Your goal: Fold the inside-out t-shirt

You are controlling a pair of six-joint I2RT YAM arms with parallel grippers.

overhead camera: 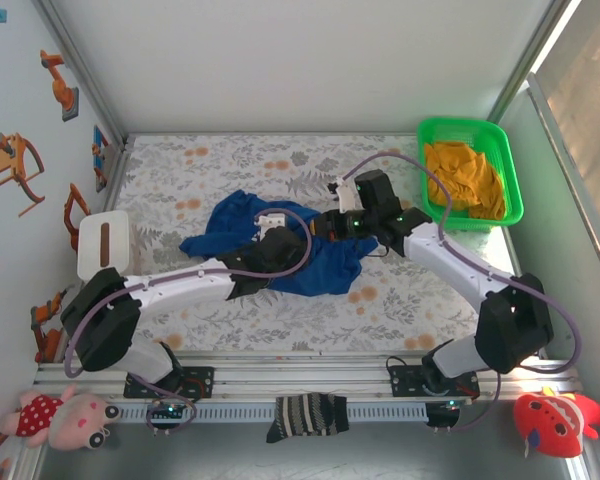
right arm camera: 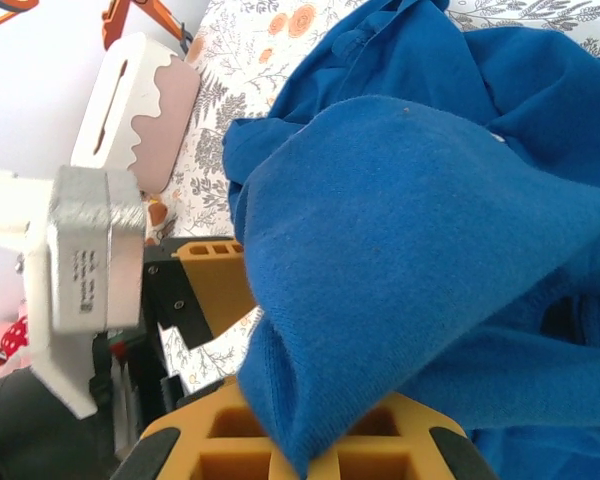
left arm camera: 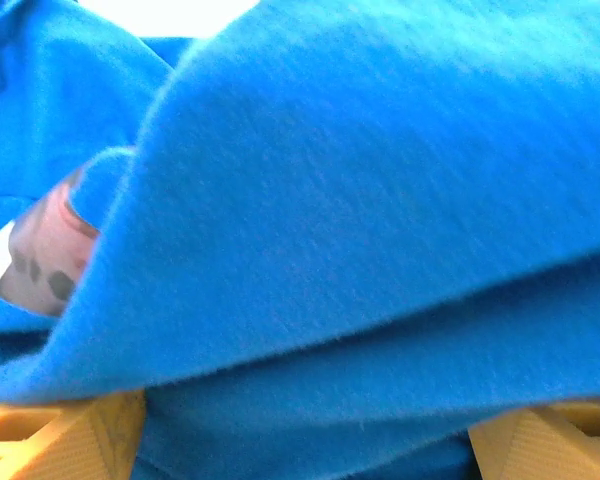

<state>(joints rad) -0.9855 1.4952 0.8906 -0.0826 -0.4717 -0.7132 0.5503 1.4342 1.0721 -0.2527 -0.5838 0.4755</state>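
t-shirt (overhead camera: 325,275) bunched in middle of table (overhead camera: 170,165), lump running far-left to near-right, both my arms right on it. right gripper (right arm camera: 300,450) clamped on fold of cloth. left gripper (left arm camera: 300,445) spread wide, cloth draped across between fingers, nothing pinched. guessing left needs fresh grab on edge.

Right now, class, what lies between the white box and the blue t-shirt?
Only bare flowered tablecloth, seen in the top view, between the white box and the t-shirt.

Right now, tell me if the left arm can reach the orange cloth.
Probably not: the cloth lies in the green bin at the far right corner, the left gripper sits mid-table on the shirt, and the right arm stretches between them.
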